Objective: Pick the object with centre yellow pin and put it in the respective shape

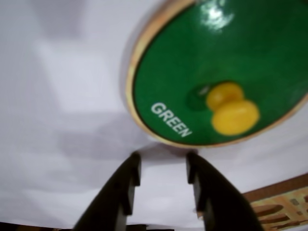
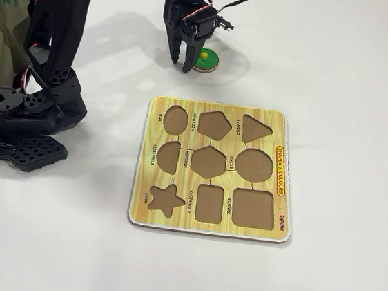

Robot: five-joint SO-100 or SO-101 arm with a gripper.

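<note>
Read "GREEN" in white capitals on the green round piece (image 1: 226, 72) in the wrist view. Found on the shape puzzle board (image 2: 208, 220) in the fixed view: "SHAPES & COLOURS" along the right edge, plus small labels beside the cutouts: OVAL, PENTAGON, TRIANGLE, SEMICIRCLE, HEXAGON, CIRCLE, STAR, RECTANGLE, SQUARE. Could not read the tiny mark at the lower right corner.

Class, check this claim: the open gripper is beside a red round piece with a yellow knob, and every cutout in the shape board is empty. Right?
Not quite: the round piece is green, even printed "GREEN", as the wrist view shows. The rest holds: the gripper is open beside it, the knob is yellow, and the shape board has only empty cutouts.
</note>
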